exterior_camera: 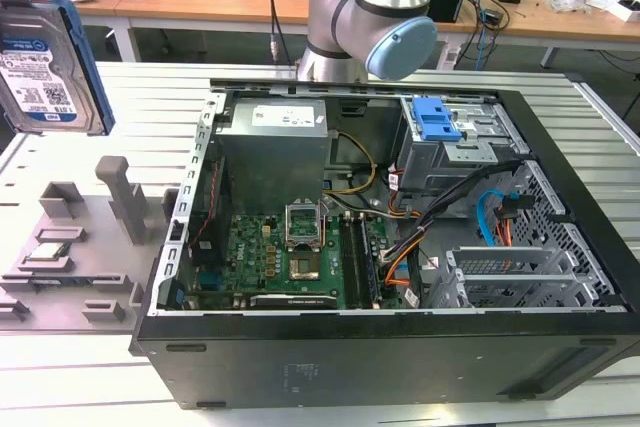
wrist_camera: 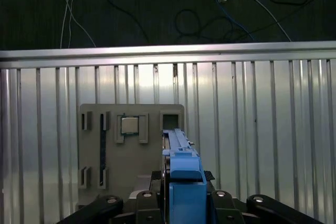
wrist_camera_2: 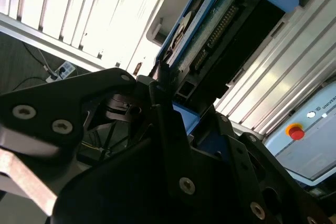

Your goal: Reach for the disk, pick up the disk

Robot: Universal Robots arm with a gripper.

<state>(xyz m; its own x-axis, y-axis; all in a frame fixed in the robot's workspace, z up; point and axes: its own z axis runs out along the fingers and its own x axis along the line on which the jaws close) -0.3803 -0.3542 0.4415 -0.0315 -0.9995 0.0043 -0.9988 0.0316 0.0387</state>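
At the exterior view's left edge the disk [exterior_camera: 45, 67] hangs upright, label showing, above the grey fixture tray [exterior_camera: 100, 262] and well apart from the open computer case [exterior_camera: 380, 357]. In the first wrist view the gripper [wrist_camera: 185, 198] is clamped on the disk's blue-railed edge, with the tray's processor chip [wrist_camera: 130, 125] and the slatted table [wrist_camera: 262, 129] beyond

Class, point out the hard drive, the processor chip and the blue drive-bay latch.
hard drive [exterior_camera: 35, 72]: exterior view, on its label.
processor chip [wrist_camera: 131, 125]: first wrist view, centre of its metal top.
blue latch [exterior_camera: 437, 119]: exterior view, middle of its face.
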